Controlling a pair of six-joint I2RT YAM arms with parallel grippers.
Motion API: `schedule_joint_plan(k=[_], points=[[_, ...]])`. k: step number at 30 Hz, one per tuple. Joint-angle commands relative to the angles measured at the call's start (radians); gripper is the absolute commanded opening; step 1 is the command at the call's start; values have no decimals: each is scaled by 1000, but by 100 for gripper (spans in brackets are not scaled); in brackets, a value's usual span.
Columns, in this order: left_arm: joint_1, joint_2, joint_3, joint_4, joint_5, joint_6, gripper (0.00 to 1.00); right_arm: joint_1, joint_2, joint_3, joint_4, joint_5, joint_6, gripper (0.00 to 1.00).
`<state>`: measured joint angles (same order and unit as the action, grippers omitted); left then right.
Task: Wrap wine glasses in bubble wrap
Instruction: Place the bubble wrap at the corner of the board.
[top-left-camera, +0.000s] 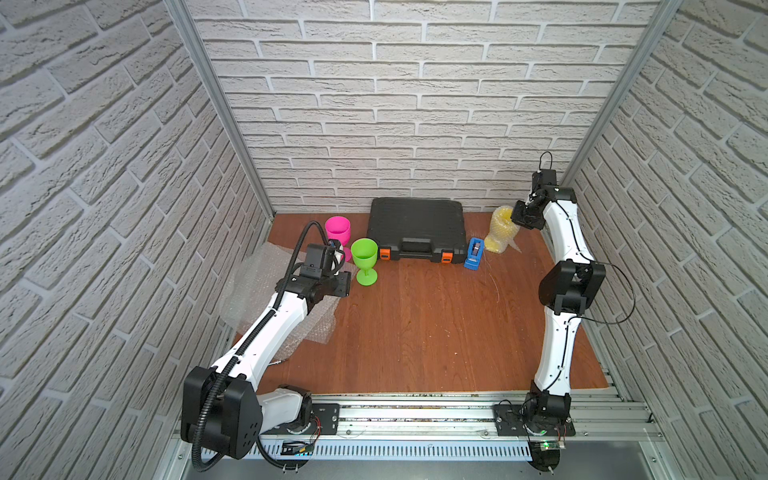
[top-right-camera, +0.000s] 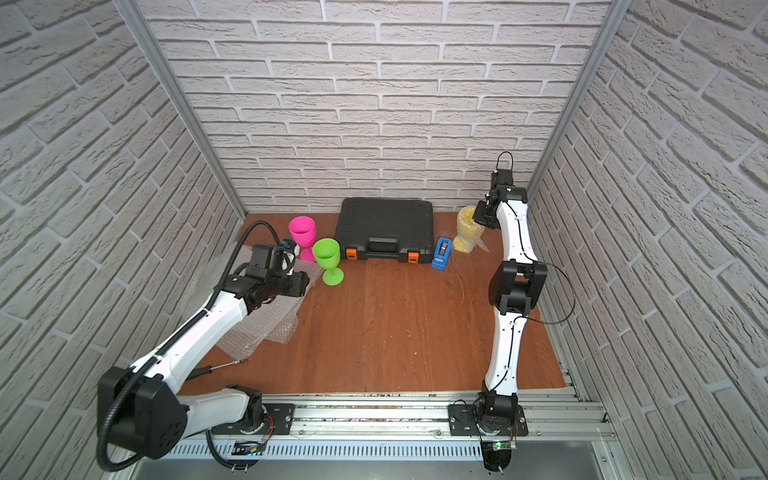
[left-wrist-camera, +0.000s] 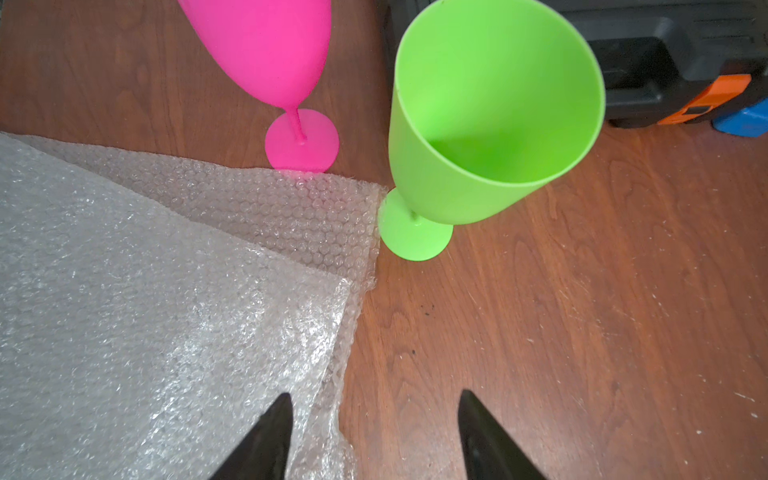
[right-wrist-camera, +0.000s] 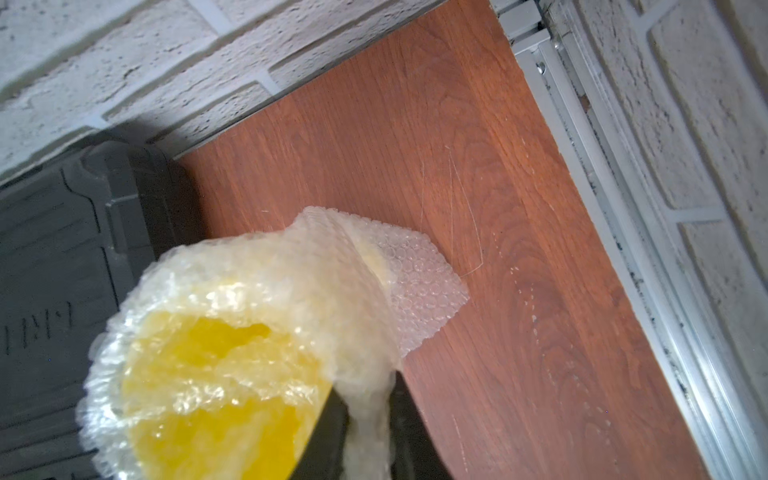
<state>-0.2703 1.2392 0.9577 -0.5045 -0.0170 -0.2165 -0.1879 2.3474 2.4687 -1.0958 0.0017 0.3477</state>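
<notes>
Wine glasses stand upright on the brown wooden tabletop (top-left-camera: 436, 332): we see the hot pink plastic goblet (left-wrist-camera: 266, 54) and the lime green plastic goblet (left-wrist-camera: 490, 104) just beside the loose sheets of clear bubble wrap (left-wrist-camera: 124, 291), and the yellow plastic goblet (right-wrist-camera: 216, 374), sleeved in its own bubble wrap, in the far right corner near the blue tape dispenser (top-left-camera: 473, 253). Our left gripper (left-wrist-camera: 374, 395) hangs over the sheets' edge with jaws spread and empty. Our right gripper (right-wrist-camera: 368, 399) has a fold of the yellow goblet's wrap between its narrow-set jaws (whether they press it, we cannot tell).
</notes>
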Motion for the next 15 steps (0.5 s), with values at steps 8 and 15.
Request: schedule_joint_plan(k=[8,15], points=[[20,20,22,15,53,9,62,0,-105,83,8,51,15,35],[19,5,34,1,70,-9,61,5,-217,42,-32,-19,-21,34]])
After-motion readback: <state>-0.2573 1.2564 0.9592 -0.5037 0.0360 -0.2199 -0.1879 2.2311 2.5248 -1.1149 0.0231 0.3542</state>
